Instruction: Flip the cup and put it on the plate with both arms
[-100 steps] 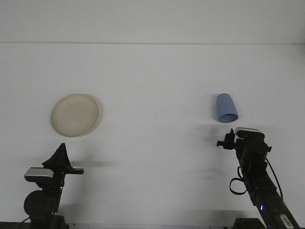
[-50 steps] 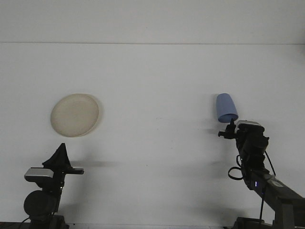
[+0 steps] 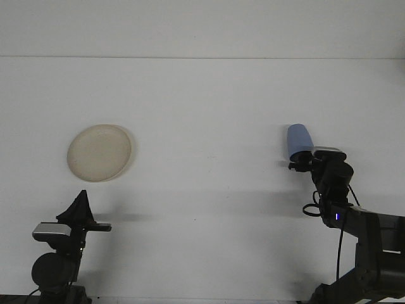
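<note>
Plain white matte table [image 3: 209, 107] is filling the view; a pale wall band [image 3: 202, 28] is running along 12 o'clock, seam level.

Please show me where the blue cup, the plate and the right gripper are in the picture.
blue cup [image 3: 298, 140], front view, on the middle of its side wall.
plate [image 3: 99, 152], front view, on its flat centre.
right gripper [image 3: 302, 163], front view, midway between its fingertips, at the cup's lower end.

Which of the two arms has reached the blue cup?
The right arm: its right gripper is at the lower end of the blue cup. The left gripper is near the table's front edge, below the plate.
</note>
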Robot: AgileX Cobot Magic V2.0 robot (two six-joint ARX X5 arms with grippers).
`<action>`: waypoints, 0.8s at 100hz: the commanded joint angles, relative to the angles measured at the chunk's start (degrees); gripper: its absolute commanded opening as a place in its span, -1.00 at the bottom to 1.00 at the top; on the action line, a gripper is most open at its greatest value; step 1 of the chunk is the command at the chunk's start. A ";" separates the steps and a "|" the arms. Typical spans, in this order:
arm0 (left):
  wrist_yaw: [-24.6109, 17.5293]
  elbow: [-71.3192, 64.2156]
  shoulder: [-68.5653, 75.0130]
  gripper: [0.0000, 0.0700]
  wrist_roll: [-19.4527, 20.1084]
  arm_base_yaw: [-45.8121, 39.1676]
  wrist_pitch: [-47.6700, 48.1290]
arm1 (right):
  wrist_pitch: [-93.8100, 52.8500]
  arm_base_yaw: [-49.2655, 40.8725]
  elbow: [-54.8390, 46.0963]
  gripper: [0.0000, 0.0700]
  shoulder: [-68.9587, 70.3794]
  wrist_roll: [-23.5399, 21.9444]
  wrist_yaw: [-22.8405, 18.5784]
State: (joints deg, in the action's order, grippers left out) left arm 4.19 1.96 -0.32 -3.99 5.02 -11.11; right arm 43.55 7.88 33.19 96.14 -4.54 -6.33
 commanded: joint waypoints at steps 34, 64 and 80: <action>-0.13 -1.14 0.07 -0.97 -0.13 0.09 -0.79 | 0.59 0.09 3.04 -0.97 3.45 4.00 -1.42; -0.13 -1.14 0.09 -0.97 -0.13 0.09 -0.79 | -3.58 -0.28 2.99 -1.00 -0.72 1.77 -2.82; -0.11 -1.14 0.09 -0.97 -0.13 0.09 -0.79 | -12.59 -2.08 2.99 -1.00 -10.67 1.73 -2.51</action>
State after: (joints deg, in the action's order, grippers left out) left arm 4.19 1.96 -0.32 -3.99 5.02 -11.14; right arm 32.36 6.46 35.75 88.99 -1.98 -8.82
